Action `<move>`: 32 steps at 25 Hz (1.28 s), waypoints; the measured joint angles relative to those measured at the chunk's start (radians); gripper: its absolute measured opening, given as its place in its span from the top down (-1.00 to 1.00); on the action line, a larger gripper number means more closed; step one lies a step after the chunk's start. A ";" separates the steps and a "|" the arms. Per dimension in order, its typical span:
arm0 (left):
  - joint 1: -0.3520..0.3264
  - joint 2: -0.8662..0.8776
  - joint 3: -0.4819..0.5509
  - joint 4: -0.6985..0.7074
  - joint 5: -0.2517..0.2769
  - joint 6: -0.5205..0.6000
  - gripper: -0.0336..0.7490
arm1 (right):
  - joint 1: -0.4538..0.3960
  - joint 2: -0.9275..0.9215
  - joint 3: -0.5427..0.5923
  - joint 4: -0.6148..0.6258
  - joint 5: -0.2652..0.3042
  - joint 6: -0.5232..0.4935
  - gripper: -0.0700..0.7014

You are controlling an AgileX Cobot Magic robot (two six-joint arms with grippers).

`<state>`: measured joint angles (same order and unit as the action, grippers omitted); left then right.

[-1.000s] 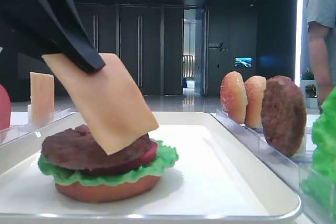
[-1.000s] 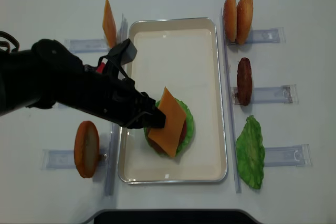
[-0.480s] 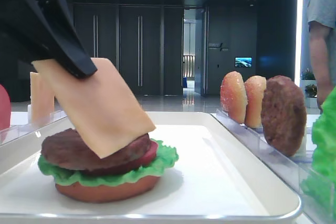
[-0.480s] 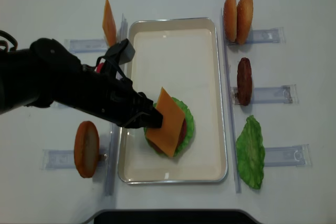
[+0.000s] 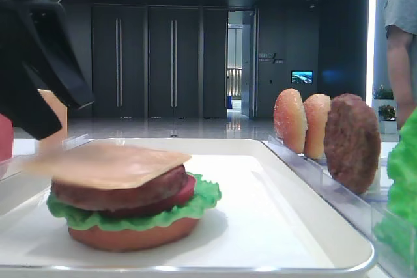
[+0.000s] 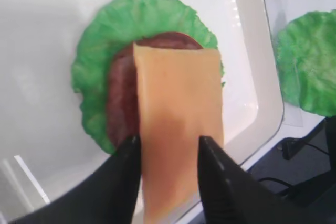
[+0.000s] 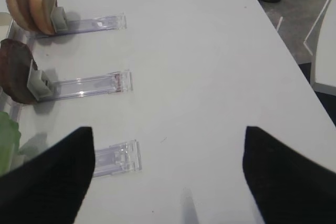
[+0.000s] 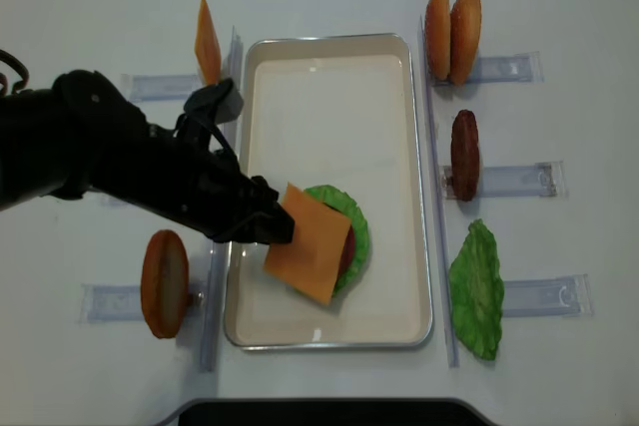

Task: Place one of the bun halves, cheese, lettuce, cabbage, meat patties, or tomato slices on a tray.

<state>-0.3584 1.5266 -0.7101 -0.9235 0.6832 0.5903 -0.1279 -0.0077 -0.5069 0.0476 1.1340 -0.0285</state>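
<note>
The cheese (image 5: 111,164) lies flat on top of a stack in the white tray (image 8: 329,77). Under it sit a meat patty (image 5: 111,193), a tomato slice (image 5: 186,190), lettuce (image 5: 195,203) and a bun half (image 5: 130,236). The slice (image 8: 308,244) overhangs the stack on the left, toward my left gripper (image 8: 270,226). In the left wrist view the left gripper (image 6: 168,142) is open, its black fingers (image 6: 126,166) apart on either side of the cheese's (image 6: 178,103) near end. My right gripper (image 7: 168,171) is open over bare white table, holding nothing.
Clear racks flank the tray. On the right stand two bun halves (image 8: 451,35), a patty (image 8: 464,155) and a lettuce leaf (image 8: 476,288). On the left stand a second cheese slice (image 8: 207,42) and a round orange-brown disc (image 8: 165,283). A person (image 5: 401,30) stands at far right.
The left gripper has opened and drawn back to the left. The cheese, held tilted a second ago, has dropped flat onto the patty.
</note>
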 joint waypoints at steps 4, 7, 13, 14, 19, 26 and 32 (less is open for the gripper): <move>0.045 -0.026 -0.001 0.028 -0.045 -0.006 -0.26 | 0.000 0.000 0.000 0.000 0.000 0.000 -0.61; 0.064 -0.050 -0.017 0.063 -0.077 -0.006 -0.57 | 0.000 0.000 0.000 0.000 0.000 0.000 -0.61; 0.097 -0.118 -0.127 0.220 -0.082 -0.106 -0.78 | 0.000 0.000 0.000 0.000 0.000 0.000 -0.61; 0.099 -0.131 -0.149 0.274 -0.072 -0.145 -0.78 | 0.000 0.000 0.000 0.000 0.000 0.000 -0.61; 0.099 -0.167 -0.273 0.571 0.043 -0.340 -0.79 | 0.000 -0.001 0.000 0.000 0.000 0.000 -0.61; 0.162 -0.168 -0.378 0.936 0.241 -0.590 -0.79 | 0.000 -0.001 0.000 0.000 0.000 0.000 -0.61; 0.323 -0.168 -0.386 0.984 0.352 -0.600 -0.79 | 0.000 -0.001 0.000 0.000 0.000 0.000 -0.61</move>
<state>-0.0351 1.3591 -1.0965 0.0610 1.0353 -0.0099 -0.1279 -0.0085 -0.5069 0.0476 1.1340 -0.0285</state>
